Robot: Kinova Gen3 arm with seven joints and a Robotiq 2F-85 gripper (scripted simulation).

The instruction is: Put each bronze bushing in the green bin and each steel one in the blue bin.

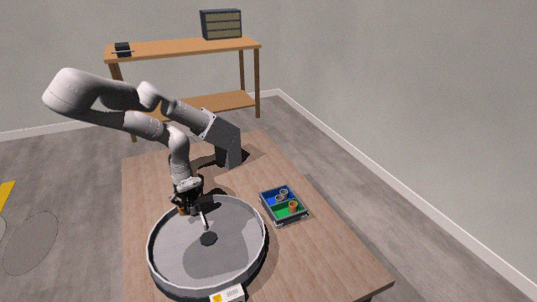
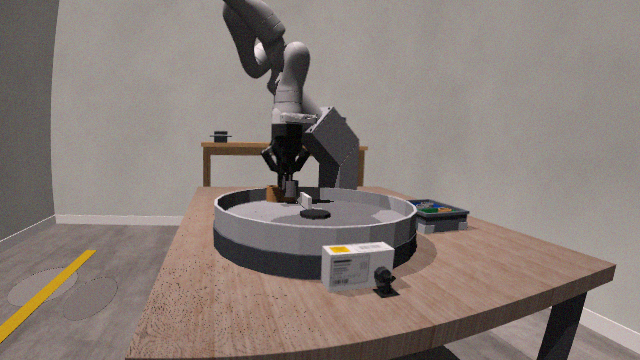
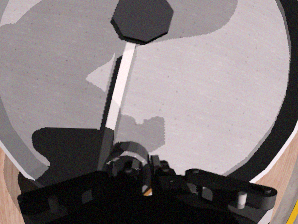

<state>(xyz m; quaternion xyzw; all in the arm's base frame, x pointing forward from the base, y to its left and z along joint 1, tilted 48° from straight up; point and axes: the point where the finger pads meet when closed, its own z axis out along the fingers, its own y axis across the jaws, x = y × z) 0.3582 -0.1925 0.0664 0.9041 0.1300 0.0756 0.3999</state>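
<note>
My gripper [image 1: 191,205] [image 2: 286,178] [image 3: 146,166] is shut on the wall of a grey steel bushing [image 1: 193,210] [image 2: 291,188] [image 3: 131,148], with one finger inside its ring. That bushing appears slightly raised above the turntable [image 1: 169,260] [image 2: 270,235] [image 3: 225,90]. A bronze bushing [image 1: 181,210] [image 2: 271,193] is close beside it near the turntable's rim, partly hidden by the gripper. Two steel bushings [image 1: 279,198] [image 1: 284,193] are in the blue bin [image 1: 269,195]. One bronze bushing [image 1: 293,206] is in the green bin [image 1: 281,211].
A white bar [image 1: 203,220] [image 2: 305,200] [image 3: 121,90] runs from near the dark hub [image 1: 208,238] [image 2: 315,214] [image 3: 142,19] toward the gripper. The turntable has a raised wall. A white box [image 1: 228,294] [image 2: 357,265] and a small black device [image 2: 384,281] stand by its front.
</note>
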